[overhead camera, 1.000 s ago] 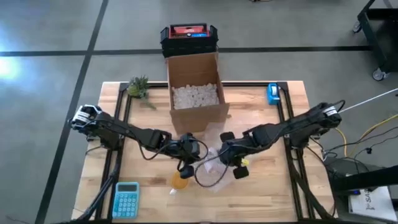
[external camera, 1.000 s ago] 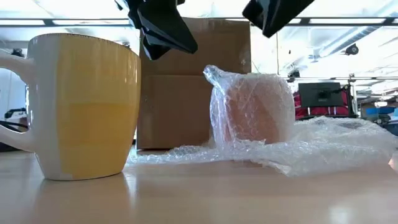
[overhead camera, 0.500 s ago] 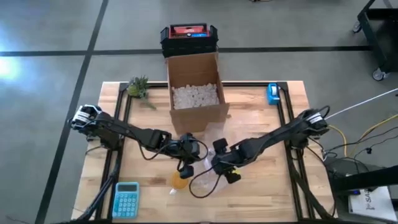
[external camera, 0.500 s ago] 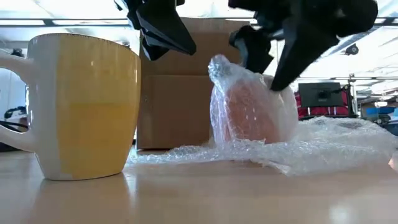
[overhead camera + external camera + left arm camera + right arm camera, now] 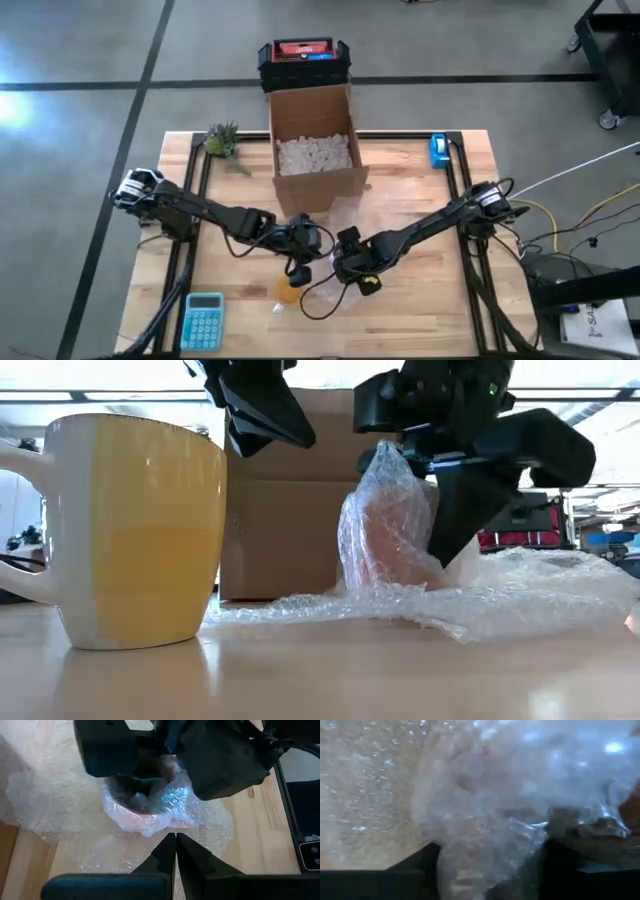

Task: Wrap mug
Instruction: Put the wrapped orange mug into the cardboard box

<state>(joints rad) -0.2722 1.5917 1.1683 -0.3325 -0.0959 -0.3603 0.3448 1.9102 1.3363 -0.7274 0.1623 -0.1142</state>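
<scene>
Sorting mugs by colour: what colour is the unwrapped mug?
Yellow mug, clearest in the low view.

No readable text — the calculator (image 5: 203,320) keys and the red-topped case (image 5: 303,52) carry marks far too small to read.

A cardboard box (image 5: 312,140) filled with white packing peanuts (image 5: 315,154) is seen at the far middle of the wooden table (image 5: 430,310); a black and red crate (image 5: 303,60) is set on the floor just behind it; a small green plant (image 5: 223,140) is placed near the far left corner; a blue tape dispenser (image 5: 439,150) lies near the far right; a blue calculator (image 5: 204,320) is laid at the near left edge.
</scene>
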